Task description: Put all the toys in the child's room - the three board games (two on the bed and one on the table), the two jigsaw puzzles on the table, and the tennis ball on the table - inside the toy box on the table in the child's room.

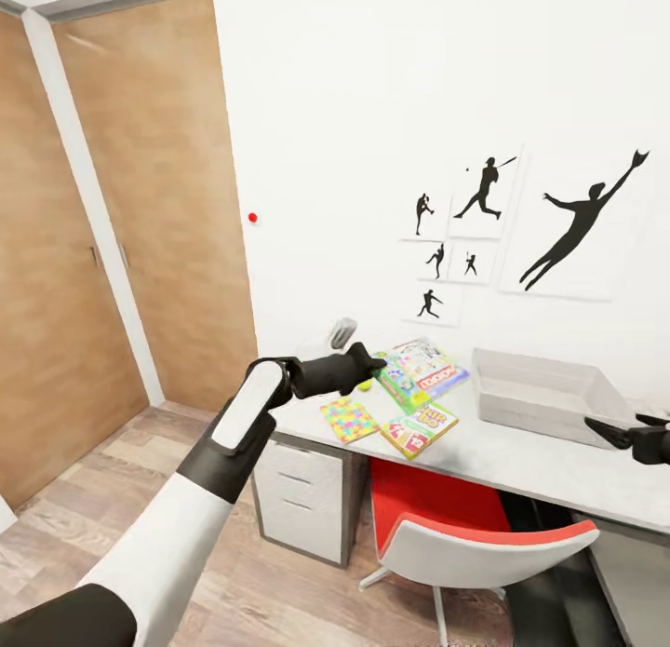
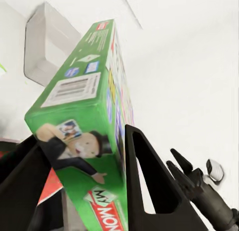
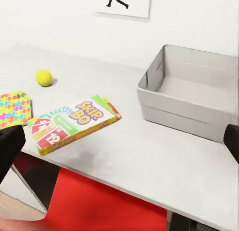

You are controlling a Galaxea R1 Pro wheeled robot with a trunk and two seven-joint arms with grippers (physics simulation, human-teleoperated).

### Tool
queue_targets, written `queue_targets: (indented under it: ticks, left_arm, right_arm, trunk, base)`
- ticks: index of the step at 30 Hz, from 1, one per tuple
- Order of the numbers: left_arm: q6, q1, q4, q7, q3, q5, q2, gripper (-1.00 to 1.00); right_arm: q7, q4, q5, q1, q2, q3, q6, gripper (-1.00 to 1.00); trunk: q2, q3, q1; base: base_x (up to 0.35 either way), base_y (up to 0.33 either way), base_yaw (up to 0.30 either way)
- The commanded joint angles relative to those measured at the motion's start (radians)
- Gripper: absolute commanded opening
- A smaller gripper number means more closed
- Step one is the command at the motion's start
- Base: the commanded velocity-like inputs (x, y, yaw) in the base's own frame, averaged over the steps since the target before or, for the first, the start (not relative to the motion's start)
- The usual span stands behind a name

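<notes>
My left gripper point(image 1: 374, 362) point(image 2: 79, 156) is shut on one end of a green-edged board game point(image 1: 421, 371) point(image 2: 94, 86), holding it tilted above the white table point(image 1: 530, 461). Just below that box is the tennis ball point(image 1: 365, 384) point(image 3: 44, 78). A multicoloured jigsaw puzzle point(image 1: 348, 419) point(image 3: 14, 108) and the "SKIP BO" board game point(image 1: 420, 429) point(image 3: 74, 123) lie near the table's front edge. Further right on the table stands the light grey toy box point(image 1: 544, 393) point(image 3: 191, 94), with nothing in it. My right gripper point(image 1: 622, 432) point(image 3: 119, 141) is open, held in the air in front of the table.
A red and white chair point(image 1: 470, 531) is tucked under the table. White drawers point(image 1: 302, 498) stand under its left end. A small grey object point(image 1: 342, 332) sits on my left wrist. Wooden doors point(image 1: 102, 247) fill the left wall, with wood-plank floor point(image 1: 112, 498) before them.
</notes>
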Motion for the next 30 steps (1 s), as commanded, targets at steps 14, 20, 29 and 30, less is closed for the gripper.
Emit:
queue_targets:
  ticks: [14,20,29,30]
  left_arm:
    - [-0.182,-0.081,-0.252,0.336,-0.248,0.406,0.003,-1.00]
    - [-0.141,-0.202,-0.077,0.343,-0.172,0.416,0.013,-1.00]
    - [-0.124,-0.200,-0.049,0.343,-0.164,0.415,0.053,-1.00]
    - [-0.125,-0.198,-0.050,0.344,-0.164,0.415,0.055,-1.00]
  right_arm:
    - [0.016,-0.001,0.009,-0.019,-0.019,-0.028,0.038,1.00]
    - [0.018,-0.001,0.006,-0.024,-0.018,-0.037,0.040,1.00]
    - [0.076,-0.001,0.006,-0.020,-0.017,-0.045,0.036,1.00]
    - [0.144,-0.001,0.006,-0.020,-0.018,-0.047,0.035,1.00]
  trunk:
    - [-0.002,-0.002,0.001]
    - [-0.002,-0.002,0.001]
    - [-0.002,-0.002,0.001]
    - [-0.002,-0.002,0.001]
  base:
    - [0.000,0.000,-0.295]
    - [0.000,0.000,-0.280]
    - [0.000,0.000,-0.046]
    - [0.080,0.056,-0.003]
